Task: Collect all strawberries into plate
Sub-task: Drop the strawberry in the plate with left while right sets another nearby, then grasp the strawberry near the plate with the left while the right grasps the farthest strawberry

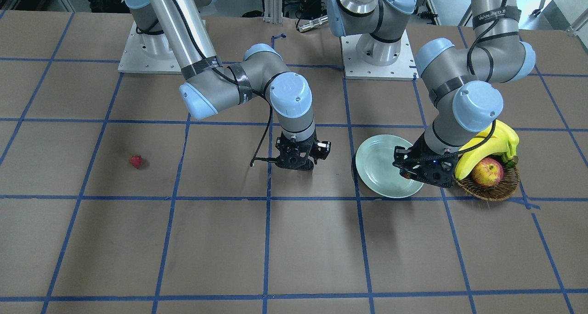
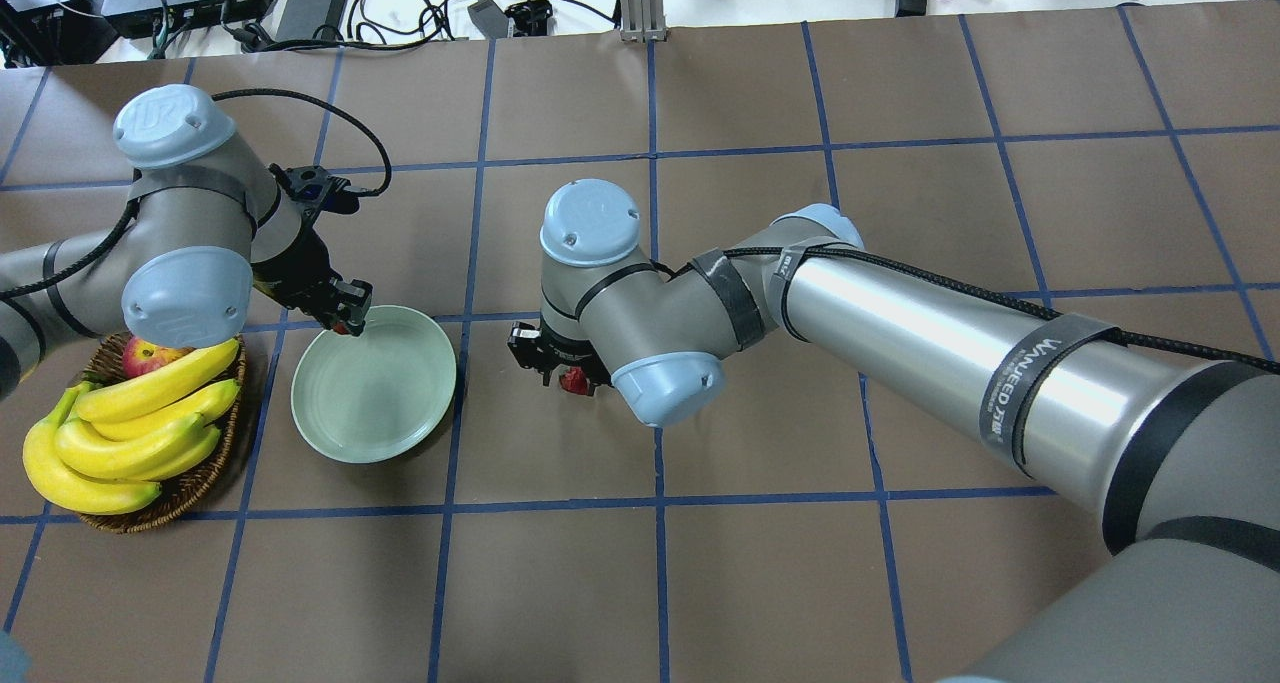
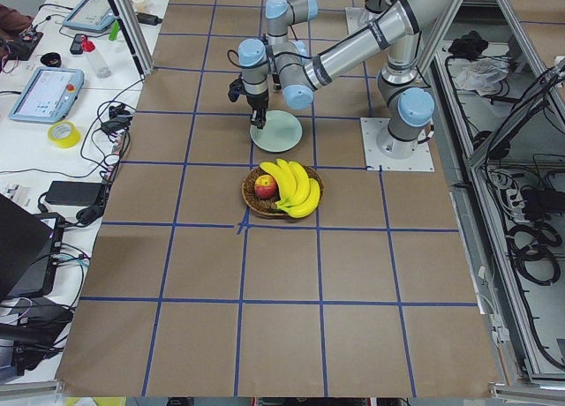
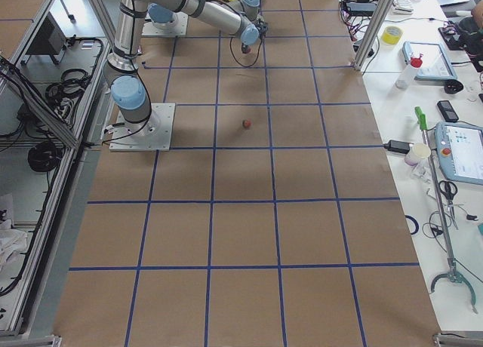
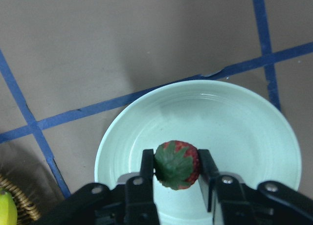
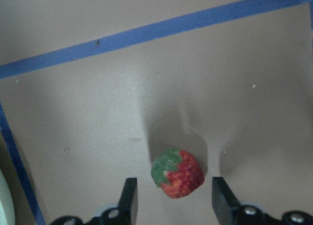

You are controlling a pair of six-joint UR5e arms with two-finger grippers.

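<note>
Three strawberries show, each in a different place. The first strawberry (image 5: 177,165) is pinched between the two fingers of the left gripper (image 5: 176,156), its green cap turned toward the wrist camera. It hangs over the inside of the plate (image 5: 234,132), close to the rim on the basket side; whether it touches the plate's floor I cannot tell. The second strawberry (image 6: 177,173) lies on the brown table (image 6: 220,88) between the fingers of the right gripper (image 6: 173,188). That gripper's jaws stand wide apart, one on each side of the fruit with a gap on both sides, so it grasps nothing. This spot is near the plate, just across a blue tape line (image 2: 441,563) from it. The third strawberry (image 1: 135,161) lies alone on the table, well apart from the plate and from both grippers, out on the right arm's side. On the plate's other side, just beside it, sits a wicker basket (image 1: 489,192) holding a bunch of bananas (image 1: 487,148) and an apple (image 1: 487,172)
</note>
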